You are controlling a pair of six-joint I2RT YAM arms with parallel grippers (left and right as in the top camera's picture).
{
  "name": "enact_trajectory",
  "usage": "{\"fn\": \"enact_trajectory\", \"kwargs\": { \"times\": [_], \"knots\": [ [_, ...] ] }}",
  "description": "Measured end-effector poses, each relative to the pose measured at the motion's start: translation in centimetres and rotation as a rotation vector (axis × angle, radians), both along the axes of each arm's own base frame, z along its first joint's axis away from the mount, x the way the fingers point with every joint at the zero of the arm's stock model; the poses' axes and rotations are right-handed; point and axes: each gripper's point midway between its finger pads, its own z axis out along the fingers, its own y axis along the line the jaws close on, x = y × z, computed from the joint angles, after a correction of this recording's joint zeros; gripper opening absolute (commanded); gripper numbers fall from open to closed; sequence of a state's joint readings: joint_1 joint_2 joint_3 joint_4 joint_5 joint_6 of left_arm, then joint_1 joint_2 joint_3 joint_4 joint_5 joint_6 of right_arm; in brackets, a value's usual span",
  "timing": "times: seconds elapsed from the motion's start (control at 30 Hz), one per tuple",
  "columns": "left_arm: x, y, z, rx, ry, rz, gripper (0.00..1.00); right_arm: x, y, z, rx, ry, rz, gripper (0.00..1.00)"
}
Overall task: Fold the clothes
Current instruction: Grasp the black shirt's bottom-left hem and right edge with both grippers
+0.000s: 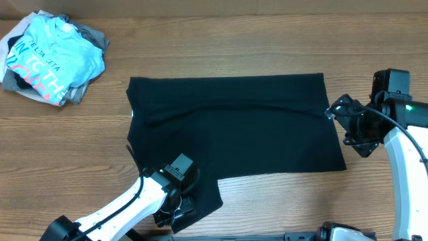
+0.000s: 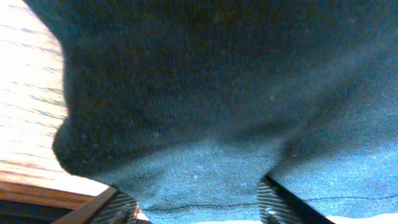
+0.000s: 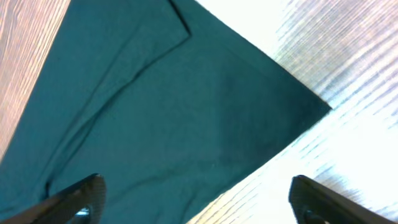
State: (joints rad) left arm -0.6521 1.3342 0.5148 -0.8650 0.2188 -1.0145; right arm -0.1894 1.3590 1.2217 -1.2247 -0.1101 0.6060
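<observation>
Looking at a black T-shirt point(image 1: 234, 127) spread flat mid-tabletop point(image 1: 267, 40), with the left pincer point(image 2: 196, 206) planted on its near sleeve, cloth between the fingers. Can't tell if actually pinching. Right pincer point(image 1: 336, 115) spread wide, empty, just off the shirt's right edge. Also spotted a blue tee pile point(image 1: 53, 57) in the far left corner.

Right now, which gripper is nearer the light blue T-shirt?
Left. The left gripper is at the black T-shirt's sleeve, toward the light blue T-shirt; the right gripper is at the far hem.

Left arm point(image 1: 124, 206) white shell, black cable point(image 1: 137, 191); right arm point(image 1: 401, 150) white, black joints, green light point(image 1: 408, 107).
</observation>
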Motion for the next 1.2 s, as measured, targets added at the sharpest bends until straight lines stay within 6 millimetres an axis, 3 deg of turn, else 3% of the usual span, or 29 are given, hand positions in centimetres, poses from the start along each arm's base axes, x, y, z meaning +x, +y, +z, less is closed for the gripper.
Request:
{"fn": "enact_trajectory", "kwargs": {
  "times": [0.2, 0.43, 0.53, 0.67, 1.2],
  "knots": [
    [-0.2, -0.2, 0.0, -0.013, 0.008, 0.003, 0.56, -1.2, -0.6, -1.3, -0.021, 0.078, -0.059, 0.89],
    [-0.2, -0.4, 0.0, -0.024, 0.013, 0.004, 0.5, -3.8, -1.7, -7.1, -0.032, 0.251, -0.188, 0.89],
    [-0.2, -0.5, 0.0, -0.031, 0.014, 0.004, 0.48, -4.9, -2.9, -8.8, -0.021, 0.283, -0.281, 0.89],
    [-0.3, -0.7, 0.1, -0.042, 0.019, 0.006, 0.44, -6.2, -4.1, -10.1, -0.007, 0.305, -0.359, 0.78],
    [-0.3, -0.9, 0.1, -0.054, 0.022, 0.006, 0.43, -6.2, -3.3, -14.2, 0.044, 0.316, -0.331, 0.63]
  ]
}}
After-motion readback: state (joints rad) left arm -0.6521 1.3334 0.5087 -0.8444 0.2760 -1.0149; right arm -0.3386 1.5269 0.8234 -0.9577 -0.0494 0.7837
